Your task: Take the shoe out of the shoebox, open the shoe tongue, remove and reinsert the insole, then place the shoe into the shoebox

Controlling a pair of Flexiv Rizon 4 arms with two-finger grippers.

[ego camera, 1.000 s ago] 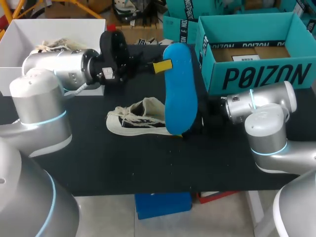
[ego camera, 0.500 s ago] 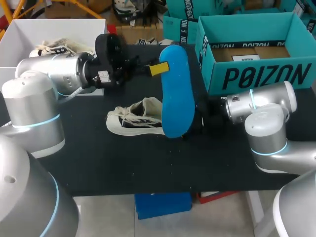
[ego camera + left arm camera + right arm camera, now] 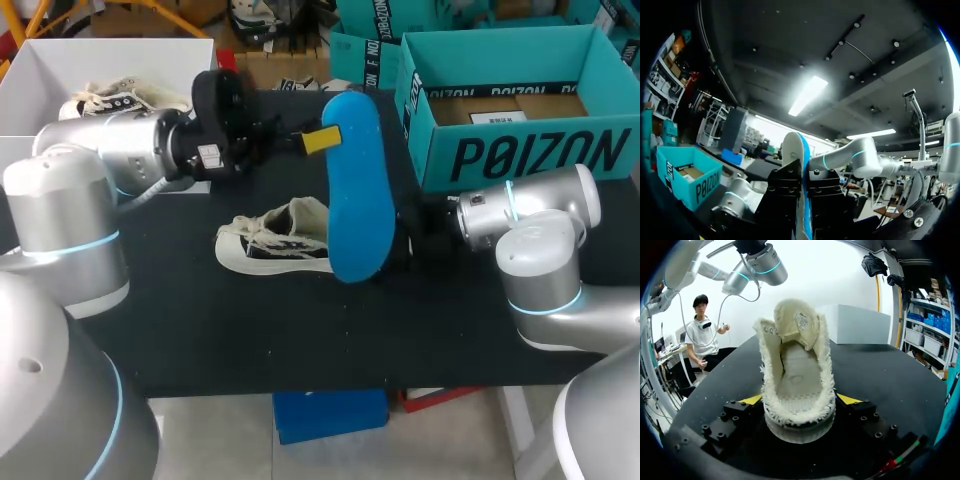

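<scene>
A cream canvas shoe point(image 3: 275, 242) stands on its sole on the black table point(image 3: 250, 330), toe to the left. In the right wrist view the shoe point(image 3: 797, 375) has its tongue pulled back and its heel sits between the yellow-tipped fingers point(image 3: 752, 400) of my right gripper point(image 3: 800, 401), which is shut on it. My left gripper point(image 3: 322, 138) holds a blue insole point(image 3: 358, 190) by its upper end, hanging above the shoe's heel and hiding my right gripper in the head view. In the left wrist view the insole's edge point(image 3: 801, 165) is pinched in my left gripper point(image 3: 802, 195).
The teal shoebox point(image 3: 500, 150) stands open at the back right, right behind my right arm point(image 3: 520, 215). A white box point(image 3: 60, 60) with another cream shoe point(image 3: 110, 98) stands at the back left. A blue crate point(image 3: 330, 412) sits below the table's front edge.
My left arm has drawn back a little to the left, carrying the insole's upper end with it and tilting the insole. The shoe and my right arm have not moved.
</scene>
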